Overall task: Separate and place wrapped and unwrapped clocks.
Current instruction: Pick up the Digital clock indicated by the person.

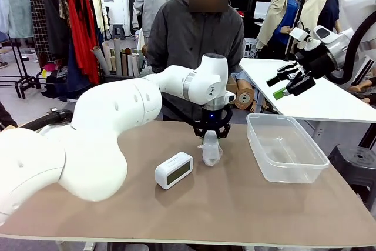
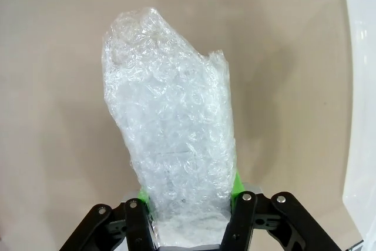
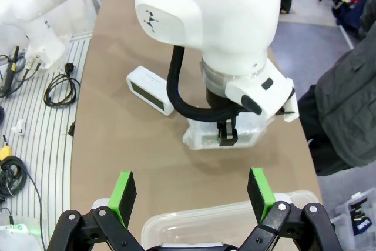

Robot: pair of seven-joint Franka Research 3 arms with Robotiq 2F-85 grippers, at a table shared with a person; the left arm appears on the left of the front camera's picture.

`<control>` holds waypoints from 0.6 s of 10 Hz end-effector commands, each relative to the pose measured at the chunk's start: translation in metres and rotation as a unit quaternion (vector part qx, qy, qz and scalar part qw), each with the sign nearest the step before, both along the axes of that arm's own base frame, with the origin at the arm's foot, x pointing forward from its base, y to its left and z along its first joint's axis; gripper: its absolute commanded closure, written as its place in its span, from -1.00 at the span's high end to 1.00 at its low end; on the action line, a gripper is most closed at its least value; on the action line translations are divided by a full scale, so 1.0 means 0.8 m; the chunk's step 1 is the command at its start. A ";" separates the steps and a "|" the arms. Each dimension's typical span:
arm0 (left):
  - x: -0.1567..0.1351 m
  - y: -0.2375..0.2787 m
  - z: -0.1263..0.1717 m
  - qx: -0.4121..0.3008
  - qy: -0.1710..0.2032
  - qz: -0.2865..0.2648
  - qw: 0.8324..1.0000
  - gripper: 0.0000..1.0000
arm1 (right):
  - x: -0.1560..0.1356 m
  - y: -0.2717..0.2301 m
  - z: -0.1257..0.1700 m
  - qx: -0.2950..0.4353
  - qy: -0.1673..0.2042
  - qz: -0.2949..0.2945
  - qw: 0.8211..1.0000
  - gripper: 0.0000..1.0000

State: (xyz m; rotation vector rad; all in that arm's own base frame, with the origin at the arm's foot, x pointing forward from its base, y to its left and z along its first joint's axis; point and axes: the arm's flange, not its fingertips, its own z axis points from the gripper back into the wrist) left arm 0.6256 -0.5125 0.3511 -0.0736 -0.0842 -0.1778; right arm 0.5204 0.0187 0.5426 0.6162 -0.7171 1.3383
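My left arm (image 1: 117,110) is all fat, glossy white shells, with a grey ring (image 1: 189,86) at the wrist, a small blue light (image 1: 212,116) below it and a black logo (image 3: 151,20). A black cable (image 3: 173,86) loops alongside. The left gripper (image 2: 189,191) is black with silver screws (image 2: 247,196) and 2 green pads (image 2: 237,183); the right gripper (image 3: 192,195) matches.

Bright, even indoor light from above; soft, faint shadows on the table (image 1: 235,216). The wrapped object (image 2: 170,121) glints sharply close up. Wrist views curve at their edges.
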 end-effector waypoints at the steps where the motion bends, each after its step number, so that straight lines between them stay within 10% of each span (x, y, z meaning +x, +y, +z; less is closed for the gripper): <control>1: 0.023 0.007 0.029 0.009 0.009 0.003 1.000 -1.00 | -0.001 0.000 0.001 0.000 -0.002 -0.001 1.000 1.00; 6: 0.037 0.086 0.147 0.025 0.041 -0.026 0.998 -1.00 | -0.001 0.000 0.001 0.000 -0.002 -0.001 1.000 1.00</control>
